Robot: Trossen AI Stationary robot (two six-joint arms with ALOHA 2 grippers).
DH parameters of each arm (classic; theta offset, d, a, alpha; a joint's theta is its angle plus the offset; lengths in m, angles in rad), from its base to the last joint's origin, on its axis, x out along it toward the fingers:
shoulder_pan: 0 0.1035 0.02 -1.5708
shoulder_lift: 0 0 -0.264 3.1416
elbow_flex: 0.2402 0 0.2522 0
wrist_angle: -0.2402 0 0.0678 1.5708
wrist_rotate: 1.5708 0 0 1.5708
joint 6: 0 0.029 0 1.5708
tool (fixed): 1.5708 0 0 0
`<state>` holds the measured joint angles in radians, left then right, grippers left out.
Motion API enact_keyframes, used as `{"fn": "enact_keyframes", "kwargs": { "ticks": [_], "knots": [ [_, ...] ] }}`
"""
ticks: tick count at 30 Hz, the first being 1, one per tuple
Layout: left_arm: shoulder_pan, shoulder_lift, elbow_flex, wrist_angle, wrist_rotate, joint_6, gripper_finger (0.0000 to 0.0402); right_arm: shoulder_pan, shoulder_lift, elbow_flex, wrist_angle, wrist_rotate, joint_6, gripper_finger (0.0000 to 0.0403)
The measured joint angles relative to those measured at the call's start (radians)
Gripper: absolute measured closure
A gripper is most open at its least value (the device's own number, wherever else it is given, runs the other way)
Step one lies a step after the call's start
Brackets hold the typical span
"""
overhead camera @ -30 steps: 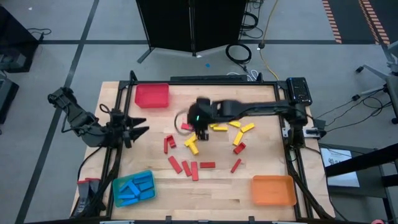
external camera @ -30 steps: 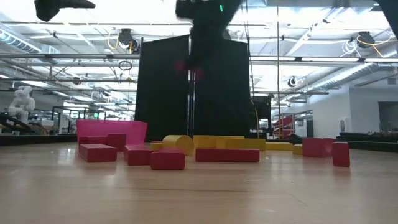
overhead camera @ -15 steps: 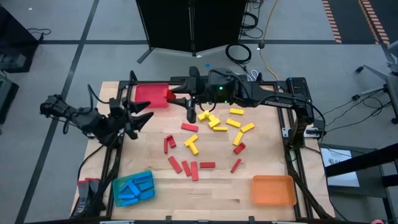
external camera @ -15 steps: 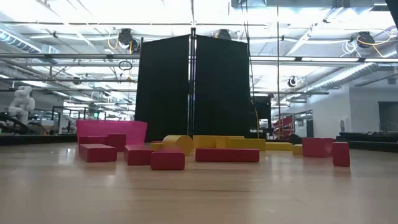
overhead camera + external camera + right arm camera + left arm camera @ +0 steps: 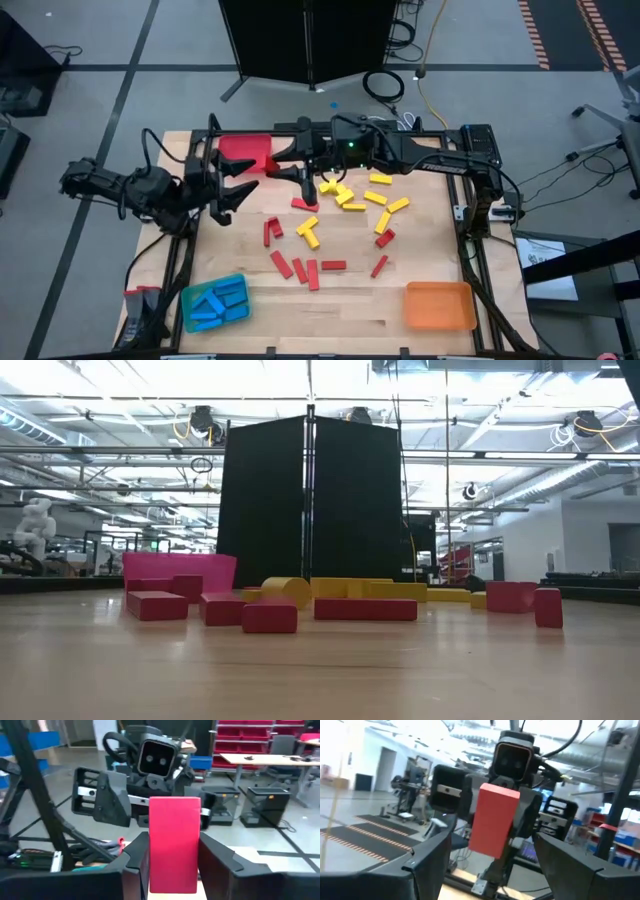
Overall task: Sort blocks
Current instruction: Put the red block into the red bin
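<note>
Red block held out from the right gripper toward the left gripper.

A red block is clamped upright in the right gripper, beside the red tray. The left gripper, fingers spread wide and empty, faces it just apart, the block's long axis standing upright. Since the earlier frame, the left gripper has been brought closer.

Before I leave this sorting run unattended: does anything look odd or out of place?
Yes: the right claw holds a red block in the air, facing the open left claw near the red tray. A handover looks odd, since that tray sits right beside them.
</note>
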<state>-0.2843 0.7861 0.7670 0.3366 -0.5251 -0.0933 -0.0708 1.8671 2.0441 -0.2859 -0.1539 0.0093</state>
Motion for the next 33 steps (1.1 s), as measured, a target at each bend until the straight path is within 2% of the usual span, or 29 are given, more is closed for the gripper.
{"fn": "enact_keyframes", "kwargs": {
  "ticks": [4,10,21,33],
  "knots": [
    [0.025,0.022,0.0,0.06,0.071,0.003,0.0111,0.007,0.003,0.0,-0.004,-0.028,-0.002,0.0294],
    [0.049,0.047,0.0,0.126,0.085,0.05,0.0111,0.007,0.003,0.0,0.002,-0.034,-0.003,0.0294],
    [0.097,0.102,0.0,0.198,0.175,0.048,0.0111,0.007,0.011,0.0,0.023,-0.066,-0.013,0.0294],
    [0.101,0.102,0.0,0.202,0.182,0.048,0.0111,0.007,0.038,0.0,0.031,-0.081,-0.013,0.0294]
  ]
}}
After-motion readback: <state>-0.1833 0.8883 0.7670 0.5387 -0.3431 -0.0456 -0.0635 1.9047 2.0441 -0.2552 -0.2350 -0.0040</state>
